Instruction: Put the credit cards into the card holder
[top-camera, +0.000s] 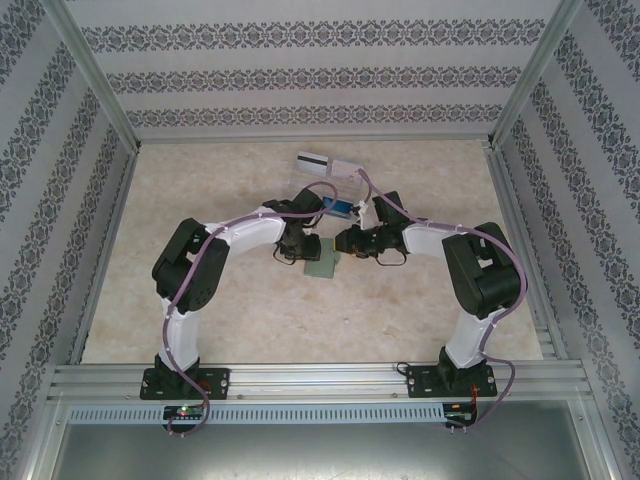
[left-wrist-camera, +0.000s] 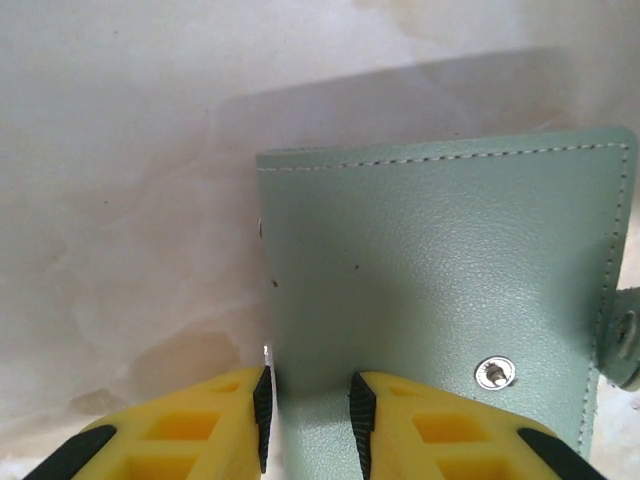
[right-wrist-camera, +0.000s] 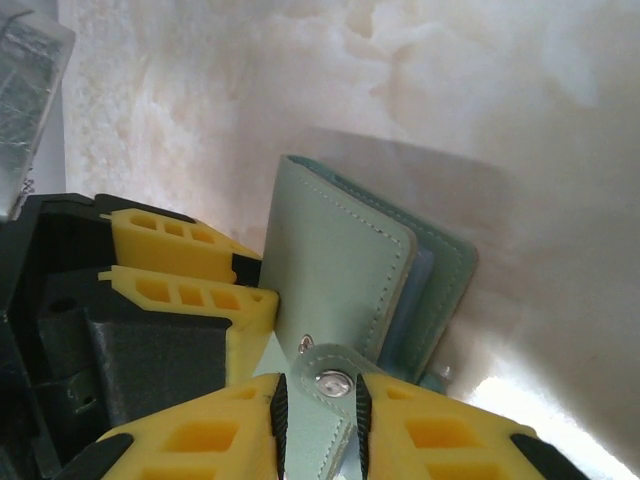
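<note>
Card holder, grey-green and stitched along its edges, is seen near the middle of the marbled table, between the grippers where the two arms meet. The left gripper is shown from its wrist camera with its yellow fingers part open astride the card holder's left edge, the black pads on either side. A metal snap stud is visible on the flap just right of those fingers.

The right gripper is pictured from its own wrist camera clamped on the snap strap, the small tab projecting from the holder's edge, with its stud caught between the pads. In that view the card holder is held tilted, its flaps slightly parted, and a bluish layer can be made out between them; whether this is a card or a pocket cannot be told. The left gripper's fingers are seen touching the holder's left edge.

Farther back on the table, a white-grey card with a black stripe lies touching a paler card. A blue card lies nearer, partly hidden behind the arms.
</note>
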